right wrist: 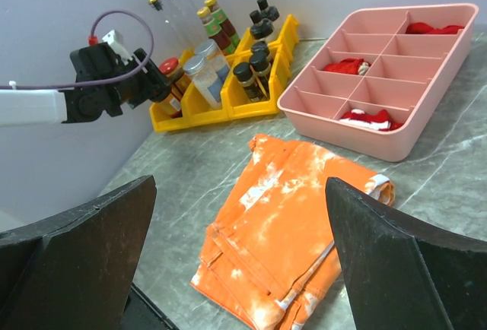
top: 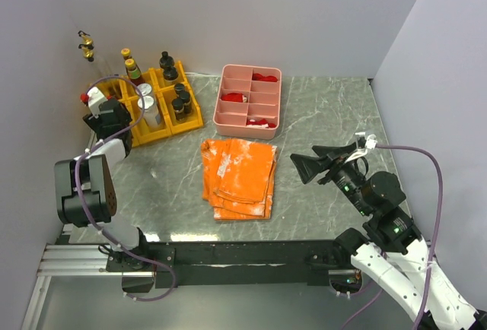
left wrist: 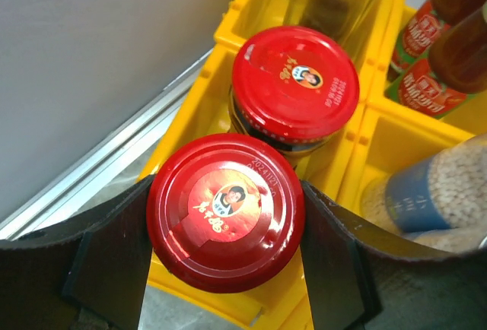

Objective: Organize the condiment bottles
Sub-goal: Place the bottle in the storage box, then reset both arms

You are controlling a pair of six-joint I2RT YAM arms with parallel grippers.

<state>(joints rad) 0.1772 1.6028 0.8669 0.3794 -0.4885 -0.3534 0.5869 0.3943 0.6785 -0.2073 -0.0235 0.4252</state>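
Your left gripper (left wrist: 226,239) pinches the red-lidded glass jar (left wrist: 224,212) in the end compartment of the yellow plastic rack (left wrist: 199,98). Your right gripper (top: 298,166) hangs spread and empty. This is probably the placing step: next, release the jar and lift straight up.

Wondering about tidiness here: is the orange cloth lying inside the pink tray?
No, the orange cloth lies folded on the table, outside the pink tray.
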